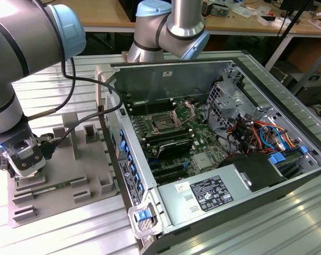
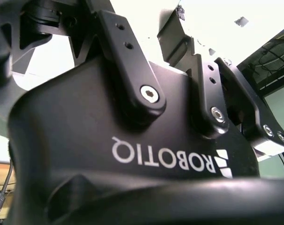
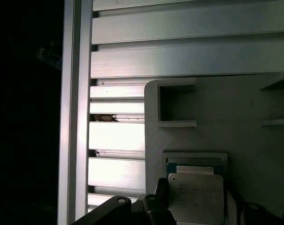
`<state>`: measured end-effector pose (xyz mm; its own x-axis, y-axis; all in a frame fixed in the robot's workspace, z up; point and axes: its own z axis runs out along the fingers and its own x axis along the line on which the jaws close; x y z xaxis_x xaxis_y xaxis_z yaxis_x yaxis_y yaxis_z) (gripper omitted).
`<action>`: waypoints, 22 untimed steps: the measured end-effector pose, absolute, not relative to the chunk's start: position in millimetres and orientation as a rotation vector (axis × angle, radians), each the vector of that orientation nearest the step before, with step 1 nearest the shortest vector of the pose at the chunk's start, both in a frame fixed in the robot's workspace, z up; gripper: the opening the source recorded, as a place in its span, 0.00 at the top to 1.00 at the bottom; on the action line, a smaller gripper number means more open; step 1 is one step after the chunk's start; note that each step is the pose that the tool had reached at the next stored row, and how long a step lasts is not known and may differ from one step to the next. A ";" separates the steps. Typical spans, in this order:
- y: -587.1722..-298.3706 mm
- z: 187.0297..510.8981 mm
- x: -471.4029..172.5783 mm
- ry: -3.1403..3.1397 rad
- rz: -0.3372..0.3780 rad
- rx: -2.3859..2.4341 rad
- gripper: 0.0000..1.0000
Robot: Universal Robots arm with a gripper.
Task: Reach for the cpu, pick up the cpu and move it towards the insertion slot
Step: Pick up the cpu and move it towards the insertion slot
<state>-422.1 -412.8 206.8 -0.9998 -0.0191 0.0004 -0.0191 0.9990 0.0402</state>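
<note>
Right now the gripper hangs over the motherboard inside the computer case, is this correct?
No. In the exterior view the gripper hangs over the grey tray, to the exterior view's left of the computer case. The first wrist view shows the cpu at that tray.

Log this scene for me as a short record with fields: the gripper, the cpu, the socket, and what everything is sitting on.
gripper: low over the grey tray, at the exterior view's left
cpu: silvery top, at the tray, close under the gripper in the first wrist view
cpu held: cannot tell
insertion slot: on the green board inside the open computer case, bracket apparently hinged up, well off to the exterior view's right of the gripper
support: ribbed metal table under tray and case
</note>
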 end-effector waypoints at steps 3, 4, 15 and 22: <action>-412.8 207.8 -422.1 -3.140 -0.063 0.030 0.45; -412.8 208.2 -422.1 -3.140 -0.063 0.030 0.45; -412.8 211.3 -422.1 -3.140 -0.063 0.030 0.45; -412.8 214.0 -422.1 -3.140 -0.063 0.030 0.45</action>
